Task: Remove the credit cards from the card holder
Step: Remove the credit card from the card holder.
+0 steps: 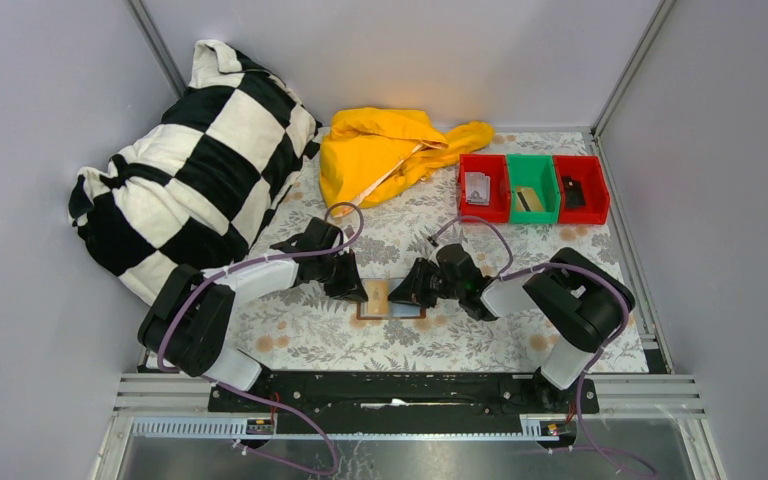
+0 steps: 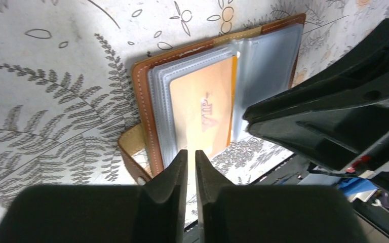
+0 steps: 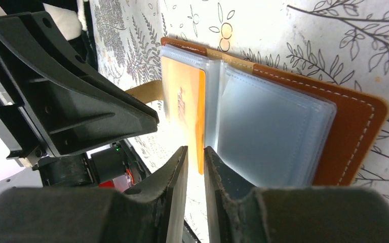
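Card holder [image 2: 142, 116] is laid open on the tablecloth [image 2: 55, 101]; left gripper [image 2: 191, 154] is barely parted, right gripper [image 3: 196, 152] slightly parted around the tan card [image 3: 182, 101] edge.

I have the open brown leather bifold card holder [image 1: 400, 306] lying flat on the fern-printed white tablecloth [image 1: 410, 345], near the middle, just beyond the arm bases. A tan rectangular plastic card [image 2: 202, 111] sits in the sleeves of its left half. The black left gripper [image 2: 191, 152] is at its left side and the black right gripper [image 3: 196, 149] at its right, tips close together above it. Far left lies a black-and-white checked fabric pillow [image 1: 195, 160]. To its right, at the far edge, is a crumpled yellow cloth [image 1: 385, 150]. Far right, three plastic bins stand in a row: red bin [image 1: 483, 205], green bin [image 1: 531, 212], second red bin [image 1: 580, 212], each with something small inside.
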